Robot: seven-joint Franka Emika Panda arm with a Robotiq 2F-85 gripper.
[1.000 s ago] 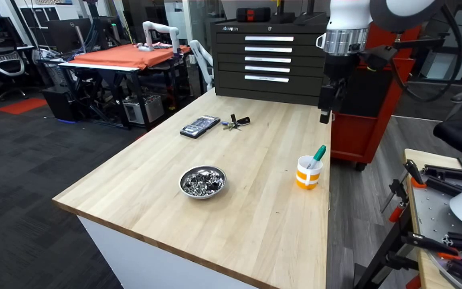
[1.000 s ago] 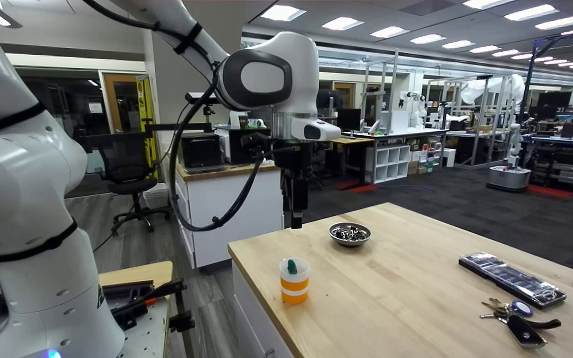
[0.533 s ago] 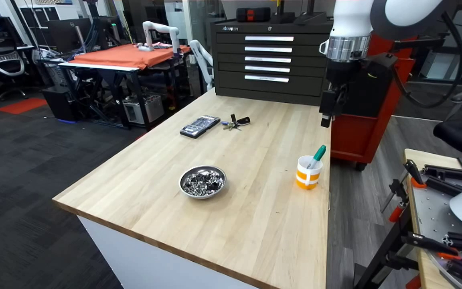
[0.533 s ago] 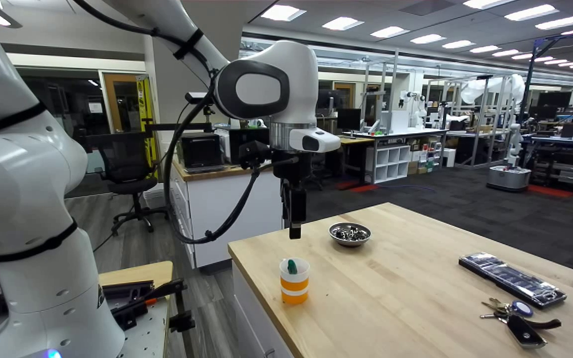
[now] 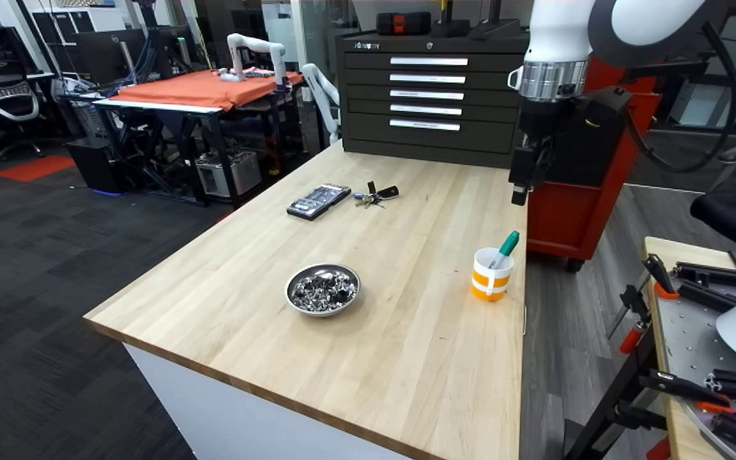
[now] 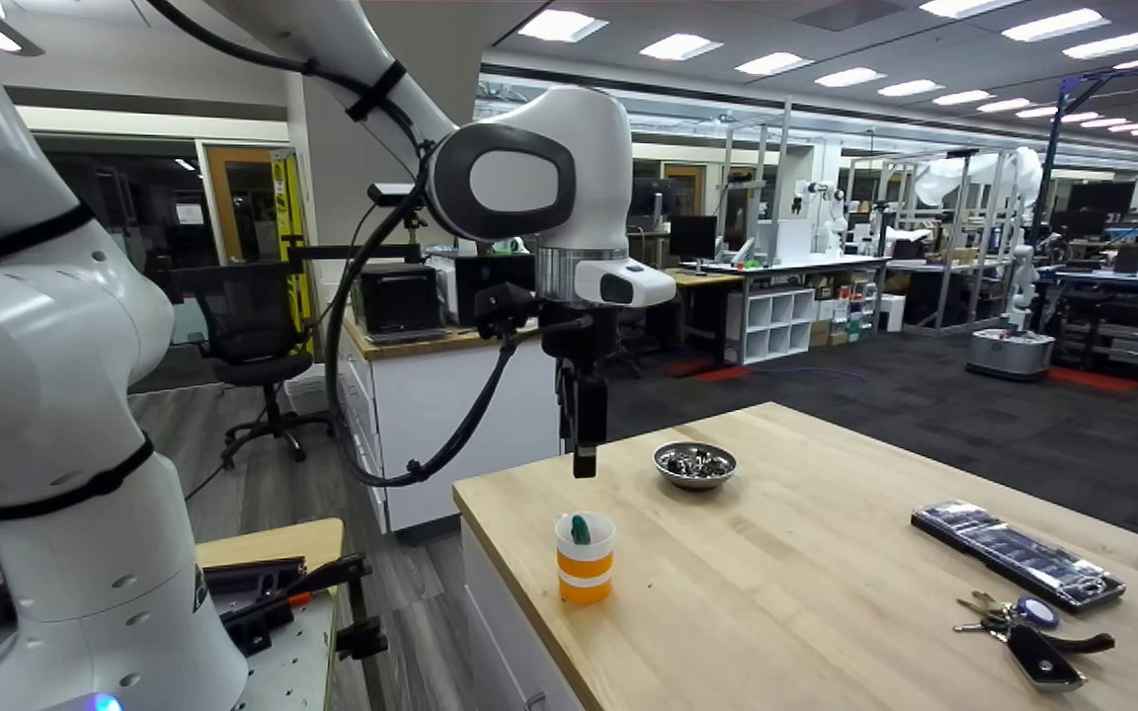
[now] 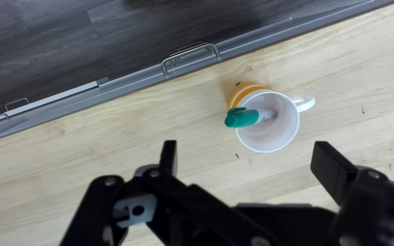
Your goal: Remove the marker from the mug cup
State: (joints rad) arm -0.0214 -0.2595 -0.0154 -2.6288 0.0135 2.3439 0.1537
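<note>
Your Robotiq gripper (image 7: 245, 153) hangs spread, holding nothing, while the green-capped marker (image 7: 243, 118) leans in the orange-striped mug (image 7: 268, 144), toward the wrist view's top edge from the jaws, its long axis roughly along your closing line.

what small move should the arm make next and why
Probably lower the gripper a little, jaws open, toward the marker: in both exterior views the gripper hangs above the mug cup, with the marker's green cap sticking out of it.
</note>
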